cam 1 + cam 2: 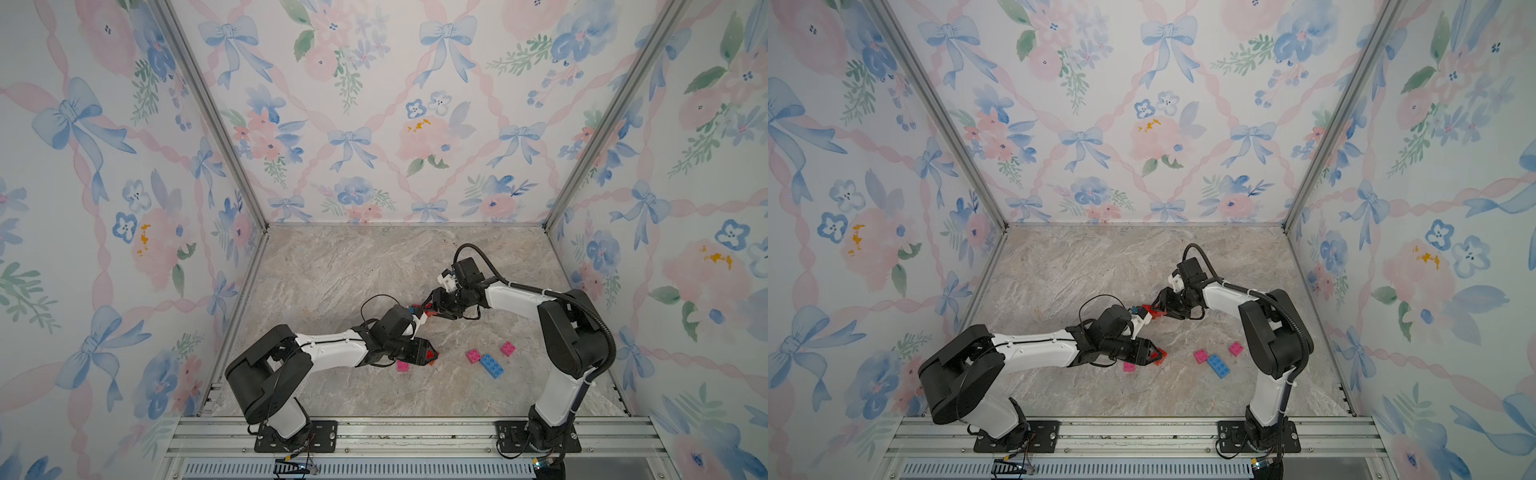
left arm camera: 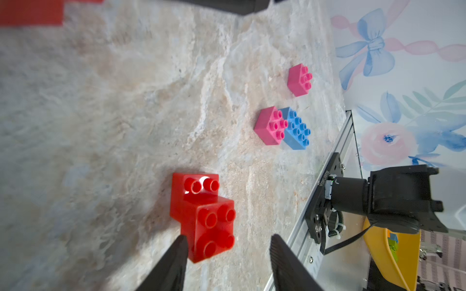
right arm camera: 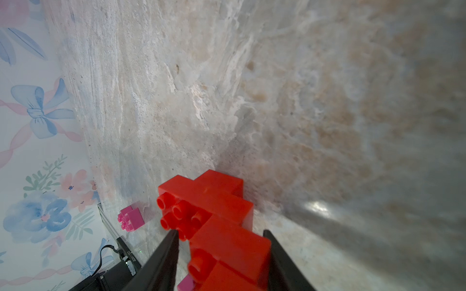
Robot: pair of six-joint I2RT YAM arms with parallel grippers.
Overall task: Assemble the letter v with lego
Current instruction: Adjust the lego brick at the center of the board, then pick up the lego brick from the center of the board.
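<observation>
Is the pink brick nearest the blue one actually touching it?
Touching. The left wrist view shows the pink brick against the blue brick, no gap between them.

The red brick stack (image 3: 216, 226) runs off the right wrist view's edge; a pink brick (image 3: 185, 283) by it shows only a corner. In a top view the left pincer (image 1: 434, 357) hides most of the red bricks (image 1: 437, 354) under it. A blurred red patch (image 2: 30, 11) is cut off.
</observation>
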